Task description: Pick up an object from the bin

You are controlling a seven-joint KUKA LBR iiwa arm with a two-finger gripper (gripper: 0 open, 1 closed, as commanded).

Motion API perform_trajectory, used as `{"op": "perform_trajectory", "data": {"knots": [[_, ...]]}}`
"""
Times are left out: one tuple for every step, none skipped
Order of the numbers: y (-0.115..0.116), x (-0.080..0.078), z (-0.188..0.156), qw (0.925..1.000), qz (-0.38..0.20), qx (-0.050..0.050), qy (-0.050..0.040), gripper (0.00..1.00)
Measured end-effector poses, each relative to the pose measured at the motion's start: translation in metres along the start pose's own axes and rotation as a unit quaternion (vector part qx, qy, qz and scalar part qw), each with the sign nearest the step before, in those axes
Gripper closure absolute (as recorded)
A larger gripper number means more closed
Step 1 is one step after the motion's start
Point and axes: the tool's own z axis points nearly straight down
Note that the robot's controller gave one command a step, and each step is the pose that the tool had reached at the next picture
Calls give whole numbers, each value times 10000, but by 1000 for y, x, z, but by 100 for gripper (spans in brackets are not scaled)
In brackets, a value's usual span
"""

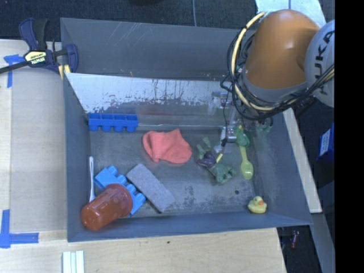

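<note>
- The pincer (226,136) hangs low in the right half of the bin (170,50), near the back wall, below the arm's rounded orange cover (281,47) and its looped black and yellow cables (236,90).
- Whether the pincer is open or closed I cannot tell, and nothing can be made out in its hold.
- Its tip stands over the floor at the upper edge of a small cluster of toys, between a purple-and-green toy (207,157) to its lower left and a yellow-green spoon (245,162) to its right.
- The purple-and-green toy is the nearest thing to the tip; whether the two touch cannot be told.
- Just below that toy lies a dark green figure (223,174), touching or nearly touching it — the spoon's bowl lies beside the figure.
- Left of the cluster, near the middle of the bin, lies a crumpled pink cloth (166,147).
- In the front right corner, well apart from the pincer, sits a small yellow duck (257,205).
- Towards the front left, a grey block (151,187) lies at a slant against a blue brick (109,177).
- A red-brown cup (106,208) lies on its side over that brick, in the front left corner — a thin white stick (91,178) lies just to its left.
- Against the back wall on the left sits a long blue block (112,122) with studs.
</note>
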Motion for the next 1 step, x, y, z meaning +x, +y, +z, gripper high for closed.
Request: {"op": "perform_trajectory", "data": {"knots": [[0,-1,-5,10000,1,1,-45,0]]}}
